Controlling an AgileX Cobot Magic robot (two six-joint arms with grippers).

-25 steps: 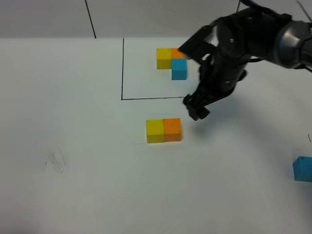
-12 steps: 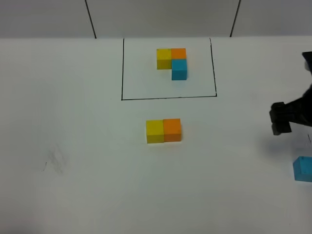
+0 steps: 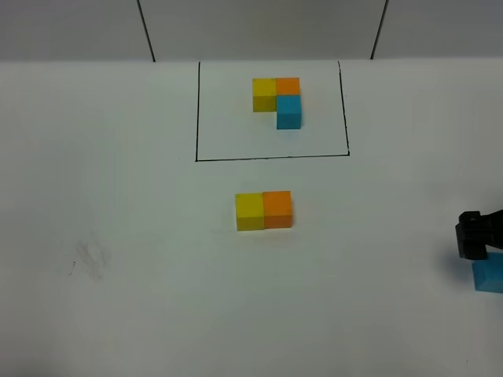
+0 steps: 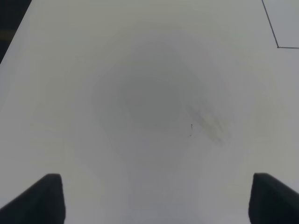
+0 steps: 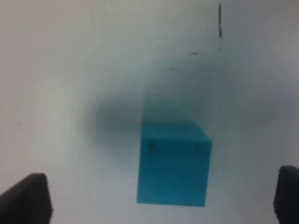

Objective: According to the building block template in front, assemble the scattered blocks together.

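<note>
On my feed the black-framed template [image 3: 277, 100] was yellow beside orange, with blue in front of the orange. The loose yellow cube [image 3: 250, 212] and orange cube [image 3: 277, 209] sat touching, and the blue cube [image 3: 489, 276] was well apart, far right.

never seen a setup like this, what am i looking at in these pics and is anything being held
It is a robot with two arms, each ending in a two-fingered gripper. The wide picture comes from a camera mounted high above a white table; the other two come from cameras on the arms' wrists. Inside a thin black drawn rectangle sits the model to copy: an L-shaped cluster of yellow, orange and blue cubes. Nearer the camera, a loose yellow cube and a loose orange cube sit touching. The loose sky-blue cube lies at the right edge. The right gripper hangs open over it, not touching. The left gripper is open over the table. Nothing is held.
</note>
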